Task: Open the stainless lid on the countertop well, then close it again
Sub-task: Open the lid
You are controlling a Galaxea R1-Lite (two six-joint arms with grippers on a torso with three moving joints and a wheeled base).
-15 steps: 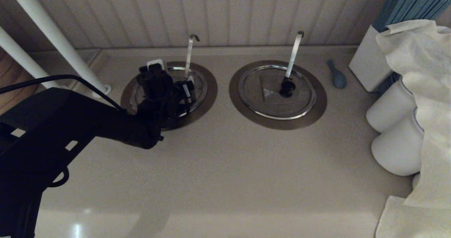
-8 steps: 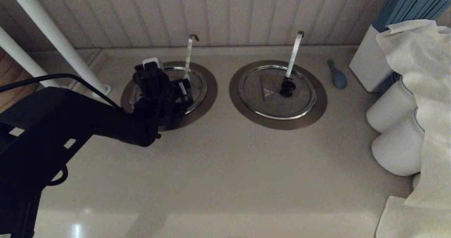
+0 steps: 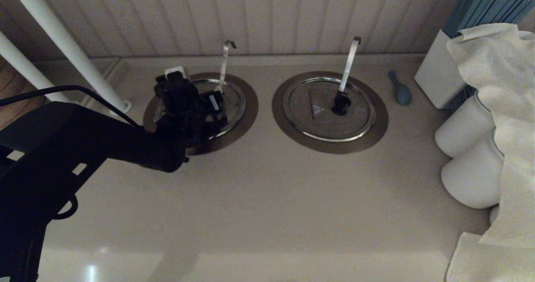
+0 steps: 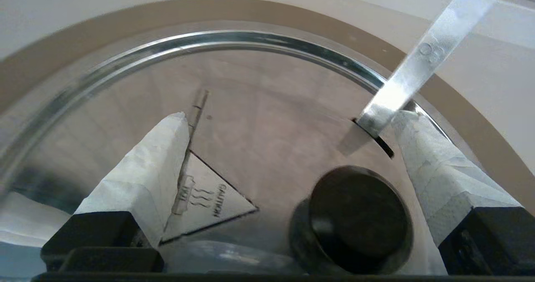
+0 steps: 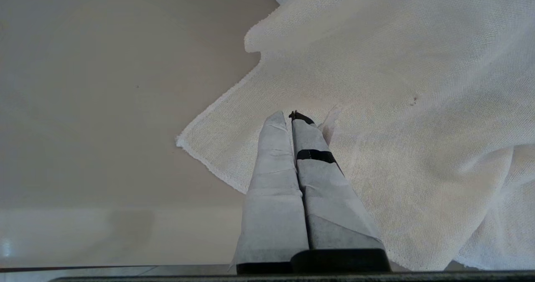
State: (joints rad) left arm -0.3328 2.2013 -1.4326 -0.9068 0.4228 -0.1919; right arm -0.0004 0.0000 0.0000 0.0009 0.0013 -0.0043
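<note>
The stainless lid (image 3: 235, 99) lies flat on the left countertop well, inside the bronze collar (image 3: 247, 111). The thin curled-hook rod (image 3: 224, 64) rises through it. My left gripper (image 3: 194, 87) hovers low over the lid and is open. In the left wrist view the lid (image 4: 271, 102) fills the picture. The black knob (image 4: 359, 215) sits between my fingers, close to one fingertip (image 4: 422, 148). The triangle sticker (image 4: 205, 207) lies by the other. The rod (image 4: 422, 64) stands just beyond. My right gripper (image 5: 288, 117) is shut and empty, parked above a white cloth (image 5: 397, 106).
The twin lid (image 3: 309, 115) with its flat handle (image 3: 349, 62) sits to the right. A blue spoon (image 3: 400, 89), a white box of blue sticks (image 3: 436, 79), white jars (image 3: 464, 127) and a draped cloth (image 3: 505, 106) crowd the right side. White poles (image 3: 62, 44) stand back left.
My left gripper has crept a little toward the back wall and slightly left over the lid, staying open. The lid has not moved.
</note>
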